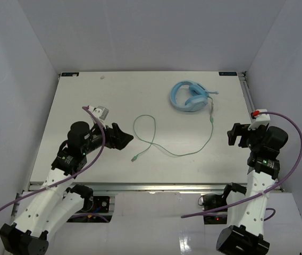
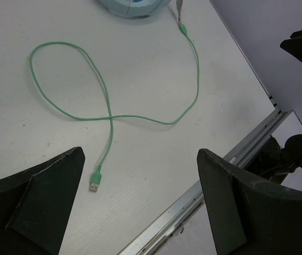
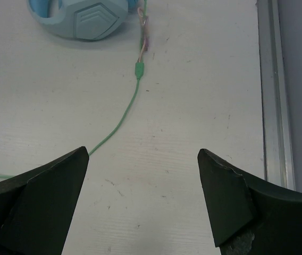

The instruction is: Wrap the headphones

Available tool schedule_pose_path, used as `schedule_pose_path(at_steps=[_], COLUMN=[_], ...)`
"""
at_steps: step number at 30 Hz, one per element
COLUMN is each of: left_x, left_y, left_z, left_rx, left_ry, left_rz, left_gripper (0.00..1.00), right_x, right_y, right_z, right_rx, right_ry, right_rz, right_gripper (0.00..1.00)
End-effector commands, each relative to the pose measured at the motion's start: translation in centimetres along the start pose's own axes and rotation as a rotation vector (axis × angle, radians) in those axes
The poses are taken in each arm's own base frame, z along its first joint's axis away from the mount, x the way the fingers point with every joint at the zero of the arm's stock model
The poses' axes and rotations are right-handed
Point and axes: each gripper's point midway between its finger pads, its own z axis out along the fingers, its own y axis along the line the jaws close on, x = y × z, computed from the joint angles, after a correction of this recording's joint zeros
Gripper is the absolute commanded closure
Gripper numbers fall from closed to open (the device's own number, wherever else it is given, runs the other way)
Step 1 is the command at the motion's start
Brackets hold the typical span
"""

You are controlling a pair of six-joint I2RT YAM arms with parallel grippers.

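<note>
The light blue headphones point(image 1: 187, 96) lie on the table at the back right; one earcup shows in the right wrist view point(image 3: 84, 20). Their thin green cable point(image 1: 185, 154) runs toward the front, loops in the middle and ends in a USB plug point(image 1: 133, 158), which also shows in the left wrist view point(image 2: 95, 182). My left gripper point(image 1: 125, 139) is open and empty, just left of the cable loop. My right gripper point(image 1: 236, 135) is open and empty, right of the cable, in front of the headphones.
The white table point(image 1: 87, 106) has a metal rail along its front edge point(image 1: 156, 185) and right edge point(image 3: 273, 79). White walls close in the back and sides.
</note>
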Motion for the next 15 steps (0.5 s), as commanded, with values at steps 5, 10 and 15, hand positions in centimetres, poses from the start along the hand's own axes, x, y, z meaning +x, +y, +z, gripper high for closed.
schedule_pose_path(at_steps=[5,10,15], left_x=[-0.5,-0.5,-1.5], left_y=[-0.5,-0.6,-0.9], left_z=[0.3,0.9,2.4], left_rx=[0.022,0.03,0.056], left_ry=[0.007,0.017,0.002], left_rz=[-0.002,-0.021,-0.065], left_gripper=[0.02,0.02,0.02], right_x=[-2.9,-2.2,-2.3], right_y=[2.7,5.5,6.3], right_z=[-1.0,-2.1,-2.5], right_rx=[-0.167,-0.354,-0.407], right_ry=[-0.079,-0.089,-0.094], right_rz=[-0.16,-0.336,-0.361], right_gripper=[0.1,0.1,0.1])
